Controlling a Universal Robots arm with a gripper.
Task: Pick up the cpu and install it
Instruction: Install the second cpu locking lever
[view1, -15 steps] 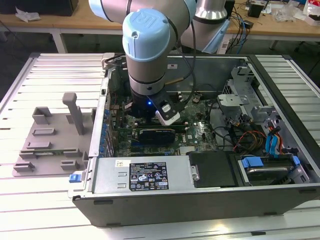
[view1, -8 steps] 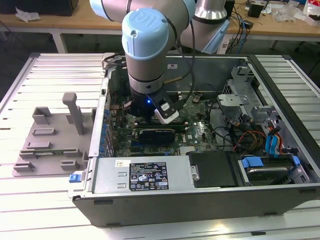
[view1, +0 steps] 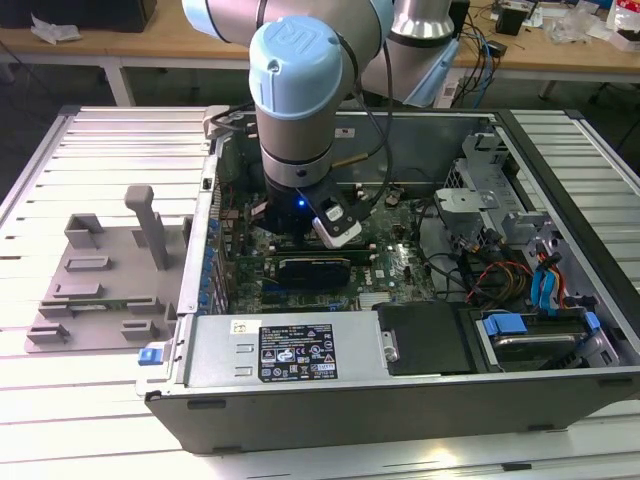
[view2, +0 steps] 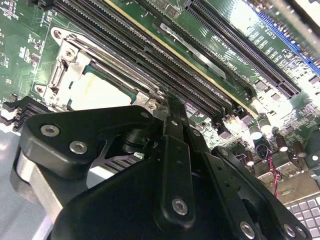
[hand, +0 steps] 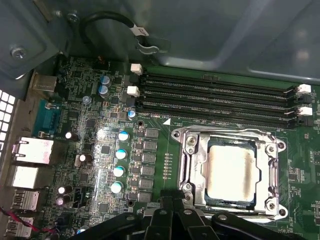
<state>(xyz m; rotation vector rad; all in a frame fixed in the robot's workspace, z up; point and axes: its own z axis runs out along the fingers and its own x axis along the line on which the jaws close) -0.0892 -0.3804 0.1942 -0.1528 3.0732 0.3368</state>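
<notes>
The cpu (hand: 232, 172) is a pale silver square lying flat inside the socket's metal frame (hand: 192, 165) on the green motherboard. In the second wrist view the cpu (view2: 102, 90) shows just beyond the black gripper (view2: 172, 107). The gripper (hand: 174, 204) hovers at the socket's edge, its fingers drawn together with nothing between them. In the exterior view the arm's wrist (view1: 297, 110) reaches down into the open computer case (view1: 400, 400), and its bulk hides the socket.
Long memory slots (hand: 215, 97) run beside the socket, and capacitors (hand: 120, 155) stand on its other side. A grey fixture plate (view1: 100, 275) lies at the exterior view's left, outside the case. A drive cage (view1: 490, 190) and cables (view1: 500, 275) fill the case's right.
</notes>
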